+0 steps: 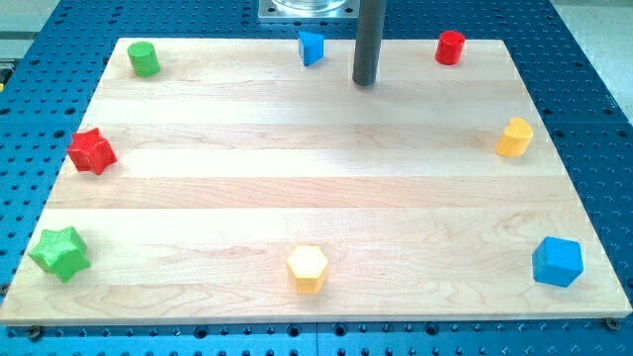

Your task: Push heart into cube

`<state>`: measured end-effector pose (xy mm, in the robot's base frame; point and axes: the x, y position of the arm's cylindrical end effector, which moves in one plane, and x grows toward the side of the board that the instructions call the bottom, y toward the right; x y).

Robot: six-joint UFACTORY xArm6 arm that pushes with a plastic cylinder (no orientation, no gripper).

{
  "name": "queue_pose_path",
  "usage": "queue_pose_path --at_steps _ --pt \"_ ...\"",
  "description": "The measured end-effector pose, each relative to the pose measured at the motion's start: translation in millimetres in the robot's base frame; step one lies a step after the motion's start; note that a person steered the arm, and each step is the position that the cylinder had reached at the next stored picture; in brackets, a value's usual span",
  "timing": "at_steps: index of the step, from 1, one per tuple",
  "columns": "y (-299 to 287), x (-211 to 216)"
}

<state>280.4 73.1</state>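
Note:
The yellow heart [514, 136] lies near the right edge of the wooden board [316, 188]. The blue cube [558, 261] sits at the bottom right corner, below the heart and well apart from it. My tip [365, 82] rests on the board near the top edge, right of centre. It is far to the left of the heart and above it, touching no block.
A small blue block [311, 46] sits just left of the rod at the top edge. A red cylinder [450, 46] is at top right and a green cylinder [143, 58] at top left. A red star [91, 150], green star [59, 252] and yellow hexagon [308, 268] lie left and bottom.

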Motion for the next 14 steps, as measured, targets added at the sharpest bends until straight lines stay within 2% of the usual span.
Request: queue_pose_path --at_steps 2,3,4,5,6,7,8,9,10,11,12,14 --pt "-14.5 1.0" --pt "-16.6 32.3" --pt "-1.8 97.7" --pt "55.8 98.1" --pt "140.2 94.2" --pt "165.1 103.2" --pt "168.0 183.1" --pt "161.2 182.6" --pt "185.6 138.8" --pt "241.9 164.2" --pt "209.5 201.7" --pt "145.1 156.2"
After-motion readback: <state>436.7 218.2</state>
